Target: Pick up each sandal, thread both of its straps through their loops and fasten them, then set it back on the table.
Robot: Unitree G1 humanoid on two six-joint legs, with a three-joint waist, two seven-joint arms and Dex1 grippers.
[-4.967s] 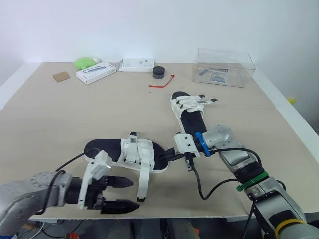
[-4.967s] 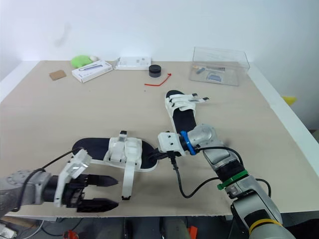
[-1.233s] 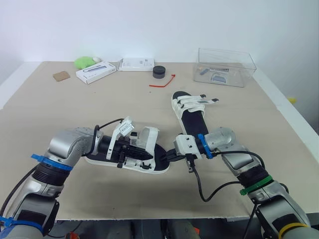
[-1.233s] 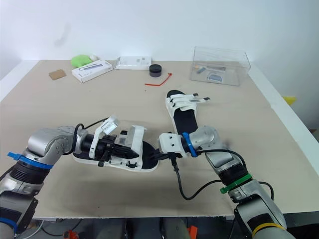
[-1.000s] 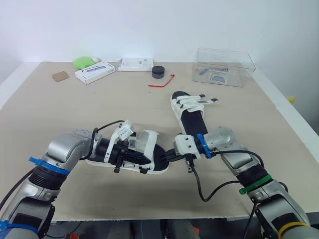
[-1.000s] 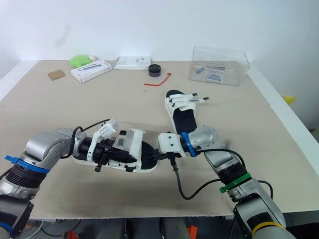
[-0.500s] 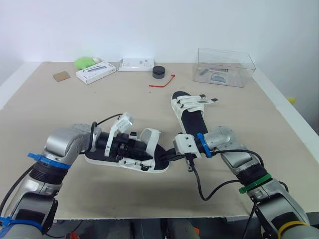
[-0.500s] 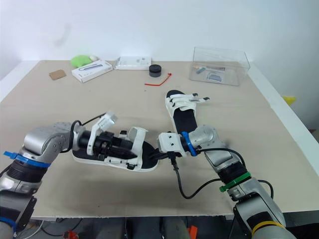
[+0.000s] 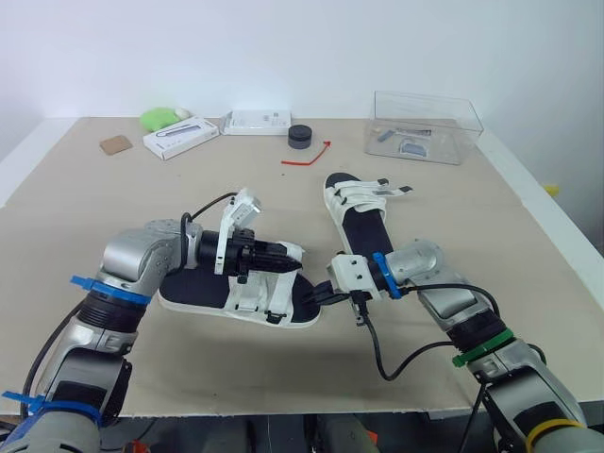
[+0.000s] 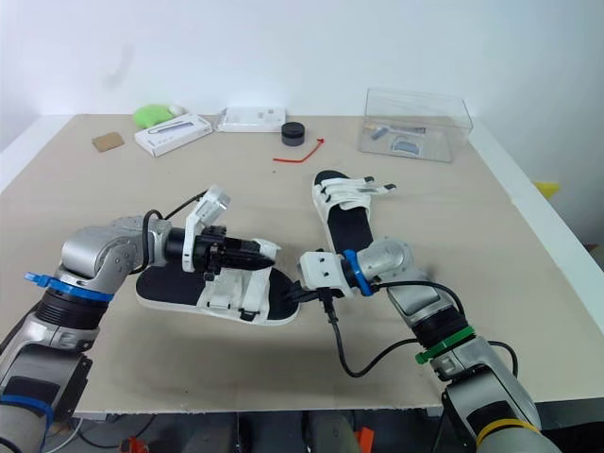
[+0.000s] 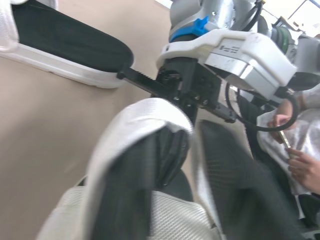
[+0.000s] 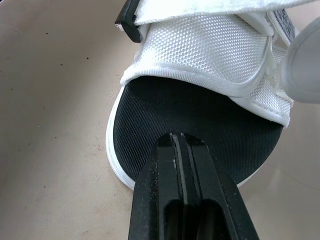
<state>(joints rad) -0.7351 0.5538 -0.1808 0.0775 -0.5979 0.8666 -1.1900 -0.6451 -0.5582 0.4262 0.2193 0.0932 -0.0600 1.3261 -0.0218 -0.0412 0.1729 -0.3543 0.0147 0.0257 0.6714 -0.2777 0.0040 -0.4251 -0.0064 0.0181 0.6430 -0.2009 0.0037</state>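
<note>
The near sandal (image 9: 200,288), black footbed with white straps, lies flat on the table in front of me. My left gripper (image 9: 283,257) hovers over its middle, closing on a white strap (image 9: 289,250) that curls up over one finger (image 11: 135,200). At the sandal's toe end, my right gripper (image 9: 319,294) is shut, its tip (image 12: 180,142) resting on the black footbed (image 12: 200,125). The second sandal (image 9: 359,215) lies farther back, its straps across it and one strap end (image 9: 400,191) sticking out to the right.
A clear plastic box (image 9: 427,127) stands at the back right. A black round object (image 9: 300,137), a red tie (image 9: 308,157), two white boxes (image 9: 181,137), a green object (image 9: 160,118) and a brown card (image 9: 117,144) line the far edge. A person's hand (image 11: 300,167) is beyond the table.
My left gripper rose from low along the near sandal and is closing on a strap above its middle. The right gripper has stayed at the toe end.
</note>
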